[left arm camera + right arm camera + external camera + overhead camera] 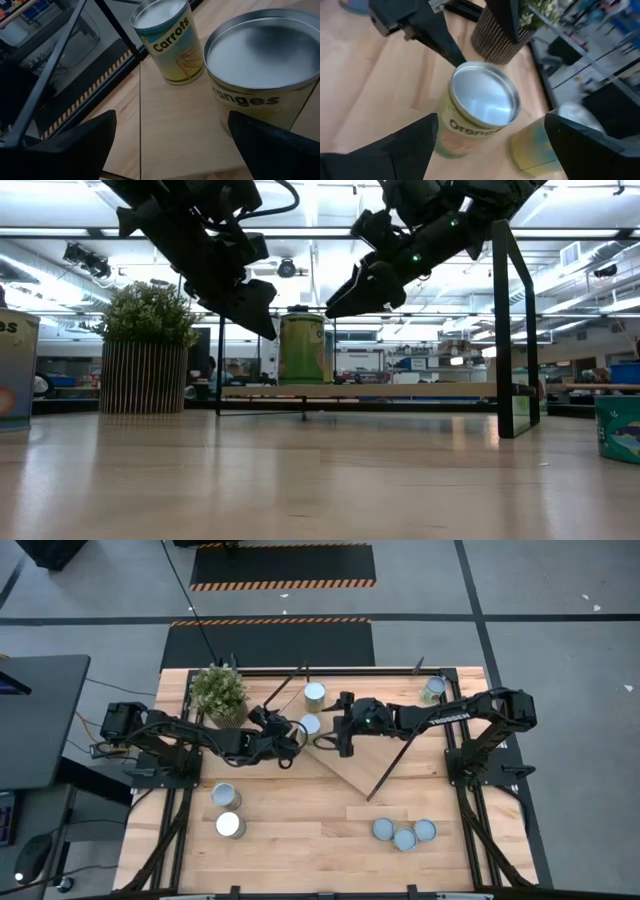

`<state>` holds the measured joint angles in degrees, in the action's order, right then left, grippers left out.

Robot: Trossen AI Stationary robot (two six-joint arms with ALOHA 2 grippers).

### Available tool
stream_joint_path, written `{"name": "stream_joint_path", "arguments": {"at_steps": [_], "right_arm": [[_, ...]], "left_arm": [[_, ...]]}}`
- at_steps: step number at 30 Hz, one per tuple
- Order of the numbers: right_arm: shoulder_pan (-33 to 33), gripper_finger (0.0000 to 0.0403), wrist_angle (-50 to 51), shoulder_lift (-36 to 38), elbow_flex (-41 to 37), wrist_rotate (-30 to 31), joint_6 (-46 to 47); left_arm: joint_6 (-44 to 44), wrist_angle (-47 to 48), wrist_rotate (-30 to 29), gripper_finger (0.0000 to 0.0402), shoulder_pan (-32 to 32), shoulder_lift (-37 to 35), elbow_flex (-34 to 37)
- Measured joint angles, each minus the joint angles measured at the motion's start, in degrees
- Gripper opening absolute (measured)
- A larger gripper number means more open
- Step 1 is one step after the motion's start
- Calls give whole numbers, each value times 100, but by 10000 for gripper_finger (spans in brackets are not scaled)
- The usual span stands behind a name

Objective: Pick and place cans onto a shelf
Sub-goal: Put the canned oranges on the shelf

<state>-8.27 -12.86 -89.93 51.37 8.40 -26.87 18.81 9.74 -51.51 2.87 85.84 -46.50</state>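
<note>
An Oranges can [310, 724] stands upright between my two grippers, with a Carrots can [315, 693] just beyond it. In the low view one can [303, 348] shows standing on the shelf board [400, 390]. My left gripper [293, 736] is open and hangs just left of the Oranges can [260, 65], with the Carrots can [170, 42] ahead of it. My right gripper [336, 736] is open just right of the same can [480, 107], with its fingers on either side of it in the wrist view. Neither gripper touches it.
A potted plant [218, 690] stands at the far left, close behind my left arm. Another can [433, 688] stands at the far right. Two cans [228, 810] stand near left and three [405, 834] near right. The shelf's black frame legs [512, 330] rise beside the right arm.
</note>
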Motion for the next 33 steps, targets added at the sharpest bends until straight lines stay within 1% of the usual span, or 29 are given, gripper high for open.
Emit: {"name": "stream_joint_path", "arguments": {"at_steps": [3,6,10,15,17,21,23,25,30,33], "right_arm": [[79,373,-66,0,0,191,-359],[98,373,-149,0,0,201,-703],[27,373,-232,0,0,196,-931],[-109,373,-253,0,0,-213,-1078],[-137,373,-254,0,0,-244,-1067],[-108,373,-207,0,0,-505,-890],[-15,373,-282,0,2,-539,-814],[81,373,-204,-2,115,-431,-808],[226,373,420,2,815,-367,-872],[258,373,471,2,905,-373,-1037]], "left_arm": [[4,-4,62,389,0,0,0],[4,-7,90,389,0,0,0],[9,-12,171,389,0,0,0],[4,-82,182,389,-1,0,0],[2,-120,182,389,-2,0,0],[0,-130,182,389,-1,0,0],[-10,-131,182,389,-2,1,0],[-61,-138,182,389,-3,0,0],[-63,-138,182,389,-20,2,0],[-61,-138,182,389,-20,1,0]]}}
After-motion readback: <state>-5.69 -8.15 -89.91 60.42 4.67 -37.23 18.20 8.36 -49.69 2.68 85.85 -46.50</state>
